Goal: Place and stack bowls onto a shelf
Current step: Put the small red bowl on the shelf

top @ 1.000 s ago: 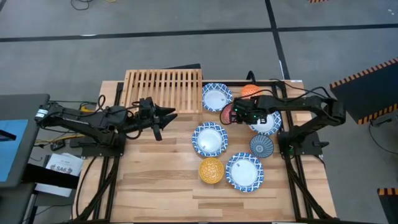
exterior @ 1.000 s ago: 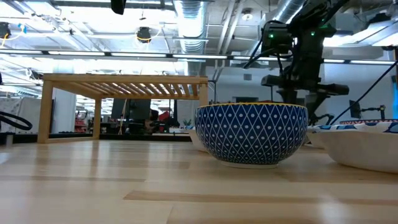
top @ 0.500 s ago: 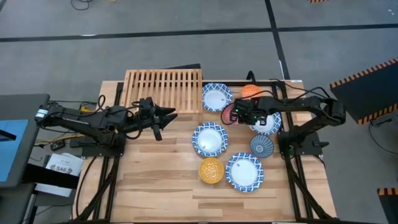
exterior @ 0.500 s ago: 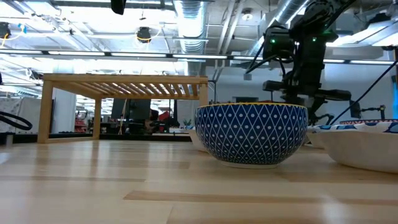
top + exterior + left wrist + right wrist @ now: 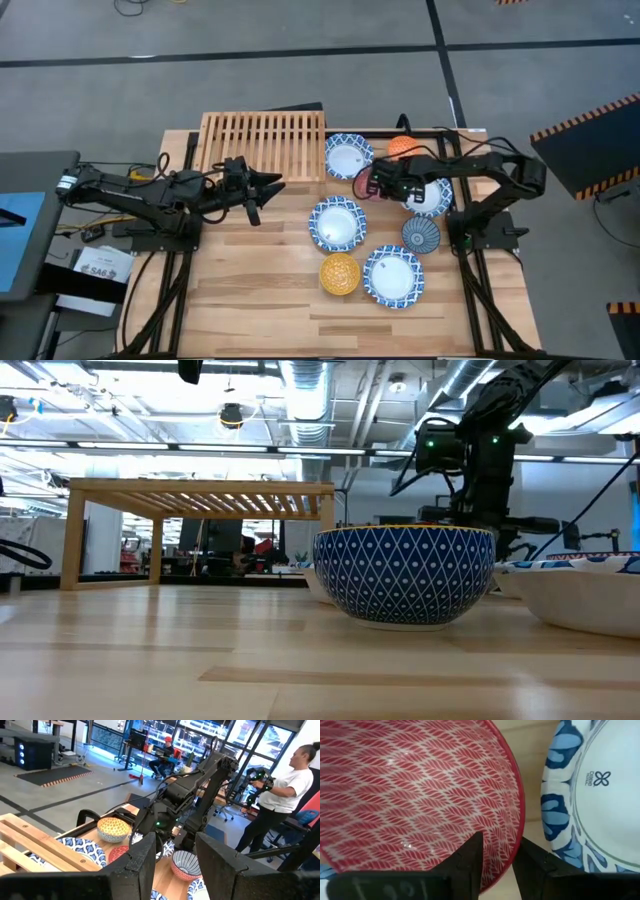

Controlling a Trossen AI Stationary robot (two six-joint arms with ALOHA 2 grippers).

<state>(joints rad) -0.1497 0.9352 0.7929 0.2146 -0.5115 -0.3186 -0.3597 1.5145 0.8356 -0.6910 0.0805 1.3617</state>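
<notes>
The light-wood slatted shelf stands at the far left of the table and shows in the low view as shelf. Several bowls rest on their bases to its right: blue-and-white ones, the orange, dark blue, yellow and red bowl. My right gripper is open, low over the red bowl, one finger above its inside and one finger outside the rim. My left gripper waits open near the shelf's front.
A further blue-and-white bowl sits partly under my right arm, close beside the red one. Bare wood lies left of the bowls, in front of the shelf. A person stands in the room beyond the table.
My right gripper has moved down and a little toward the table's left, so that its fingers now stand on either side of the red bowl's rim. The bowls have stayed in place.
</notes>
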